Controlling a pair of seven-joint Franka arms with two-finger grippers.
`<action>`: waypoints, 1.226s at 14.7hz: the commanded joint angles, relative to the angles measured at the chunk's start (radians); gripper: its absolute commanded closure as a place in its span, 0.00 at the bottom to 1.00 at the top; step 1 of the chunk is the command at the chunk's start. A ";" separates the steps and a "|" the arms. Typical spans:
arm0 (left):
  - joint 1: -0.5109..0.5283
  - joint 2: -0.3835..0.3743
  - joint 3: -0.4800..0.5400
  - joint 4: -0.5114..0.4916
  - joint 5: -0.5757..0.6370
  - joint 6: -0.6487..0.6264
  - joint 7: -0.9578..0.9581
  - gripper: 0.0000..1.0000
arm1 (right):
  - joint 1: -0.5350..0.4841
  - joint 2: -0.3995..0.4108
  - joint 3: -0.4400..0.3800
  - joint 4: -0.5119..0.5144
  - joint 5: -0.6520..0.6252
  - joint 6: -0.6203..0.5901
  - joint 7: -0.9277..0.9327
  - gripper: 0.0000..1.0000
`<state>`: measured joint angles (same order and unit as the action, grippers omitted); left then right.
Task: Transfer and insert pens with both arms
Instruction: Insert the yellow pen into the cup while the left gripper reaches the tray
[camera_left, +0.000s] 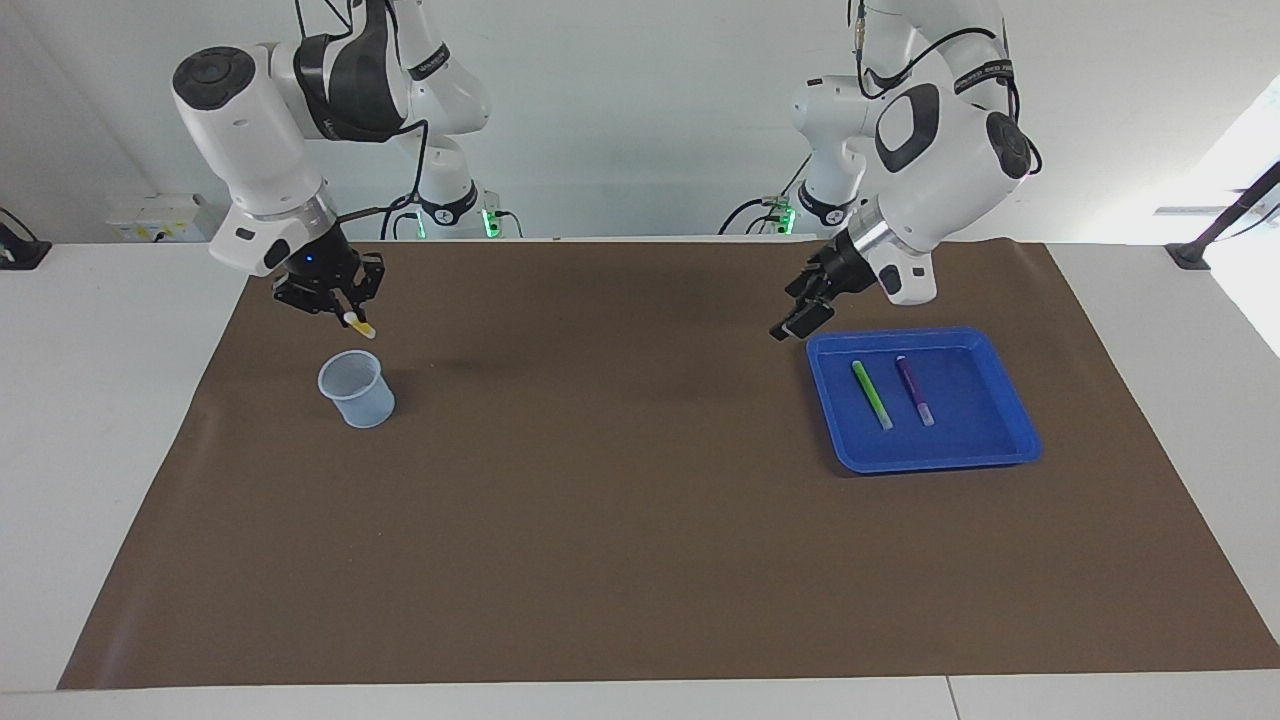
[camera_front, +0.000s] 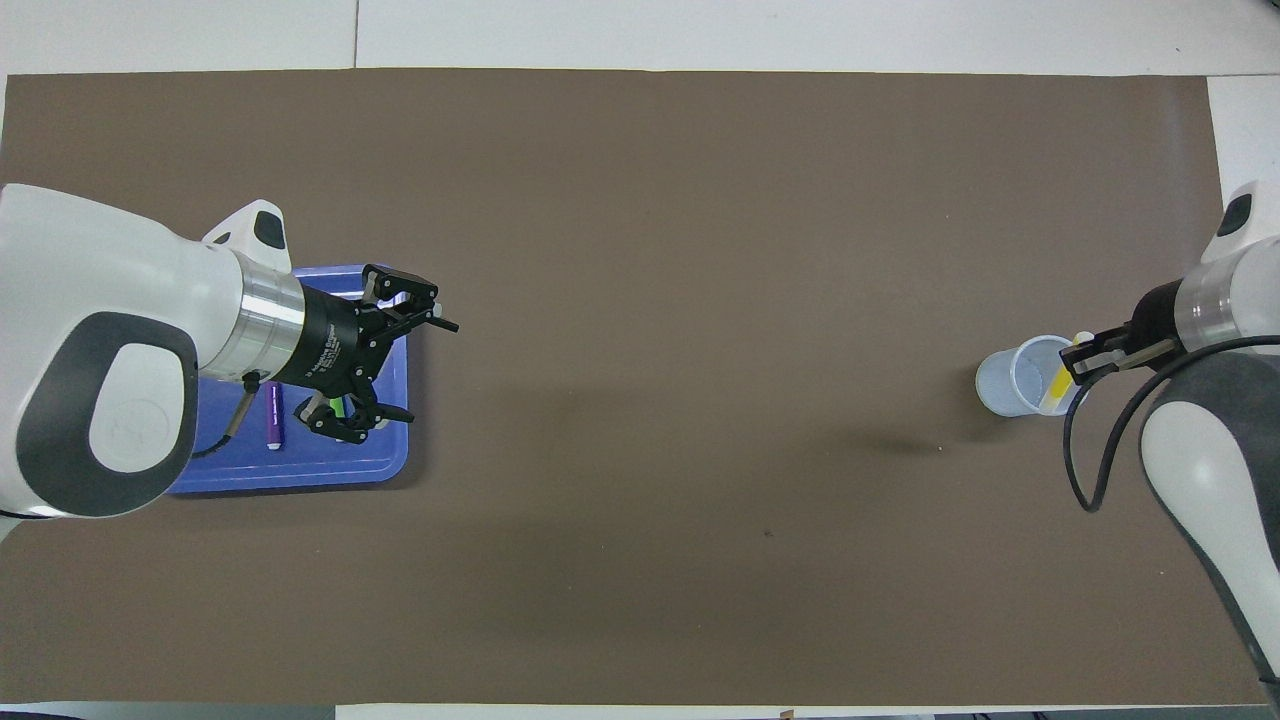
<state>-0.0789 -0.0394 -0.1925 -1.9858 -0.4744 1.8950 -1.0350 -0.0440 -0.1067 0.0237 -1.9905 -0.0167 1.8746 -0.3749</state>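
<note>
Yellow pen (camera_left: 359, 325) tilted, held over cup (camera_left: 354, 388) — green pen (camera_left: 871, 394), purple pen (camera_left: 914, 390) flat in tray (camera_left: 1010, 440).
</note>
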 joint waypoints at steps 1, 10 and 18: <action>0.079 -0.022 -0.005 -0.038 0.113 -0.037 0.278 0.00 | -0.039 0.039 0.012 -0.024 -0.014 0.076 -0.065 1.00; 0.225 0.090 -0.004 -0.136 0.514 0.209 1.039 0.00 | -0.076 0.042 0.013 -0.123 -0.023 0.159 -0.117 1.00; 0.288 0.154 -0.005 -0.281 0.565 0.545 1.176 0.00 | -0.074 0.033 0.013 -0.139 -0.023 0.146 -0.117 0.00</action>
<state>0.1982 0.1049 -0.1891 -2.2283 0.0675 2.3660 0.1349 -0.1029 -0.0481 0.0259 -2.1017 -0.0252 2.0120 -0.4738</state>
